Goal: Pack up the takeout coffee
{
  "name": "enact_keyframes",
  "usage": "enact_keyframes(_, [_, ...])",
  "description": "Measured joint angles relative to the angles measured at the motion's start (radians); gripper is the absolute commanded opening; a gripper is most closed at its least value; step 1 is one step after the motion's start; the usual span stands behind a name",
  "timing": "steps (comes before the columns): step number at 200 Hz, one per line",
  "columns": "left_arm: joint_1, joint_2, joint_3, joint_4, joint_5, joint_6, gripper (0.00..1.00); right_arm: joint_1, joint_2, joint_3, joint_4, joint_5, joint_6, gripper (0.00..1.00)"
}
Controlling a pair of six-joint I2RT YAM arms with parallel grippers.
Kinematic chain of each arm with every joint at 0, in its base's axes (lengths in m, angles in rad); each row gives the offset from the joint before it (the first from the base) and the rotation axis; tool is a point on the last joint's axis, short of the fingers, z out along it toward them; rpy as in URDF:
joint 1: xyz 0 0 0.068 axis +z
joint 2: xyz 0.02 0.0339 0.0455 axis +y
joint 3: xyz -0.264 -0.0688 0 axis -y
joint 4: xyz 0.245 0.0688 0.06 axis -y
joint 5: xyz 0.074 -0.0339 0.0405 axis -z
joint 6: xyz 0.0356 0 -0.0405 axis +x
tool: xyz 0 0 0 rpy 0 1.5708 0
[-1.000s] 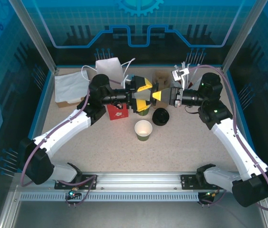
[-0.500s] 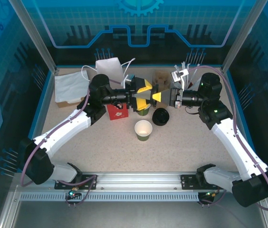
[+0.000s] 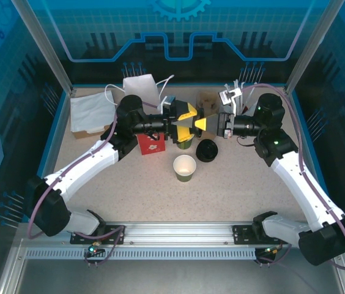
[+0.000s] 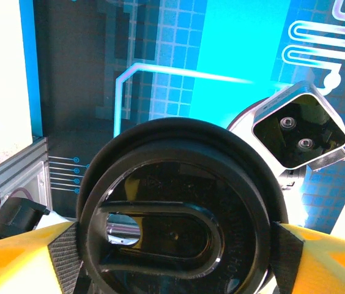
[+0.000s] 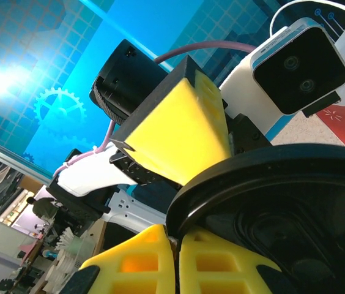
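Note:
The paper cup (image 3: 184, 167), white inside with a green wall, stands upright and open on the table in front of both grippers. Above and behind it the grippers meet tip to tip over a round black lid (image 4: 178, 208). My left gripper (image 4: 175, 257) is shut on it, a black pad (image 4: 62, 260) pressing each side of the rim. My right gripper (image 5: 177, 251) is shut on the edge of the same lid (image 5: 282, 184), its yellow fingers pinching the rim. In the top view the left gripper (image 3: 188, 122) and right gripper (image 3: 200, 124) almost touch.
A second black lid (image 3: 207, 150) lies flat on the table right of the cup. A red box (image 3: 150, 144) stands under the left wrist, a dark green object (image 3: 185, 144) below the grippers. The brown carrier (image 3: 208, 100) and white bags (image 3: 93, 110) sit at the back.
My left gripper's jaws have come in from wide open onto the lid. The left wrist has edged slightly toward the right gripper. The right arm has held still.

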Motion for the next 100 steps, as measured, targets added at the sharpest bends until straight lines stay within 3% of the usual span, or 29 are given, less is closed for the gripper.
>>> enact_keyframes(100, [0.000, 0.005, 0.006, 0.000, 0.000, 0.001, 0.78, 0.002, 0.005, 0.000, 0.006, -0.002, -0.001, 0.08])
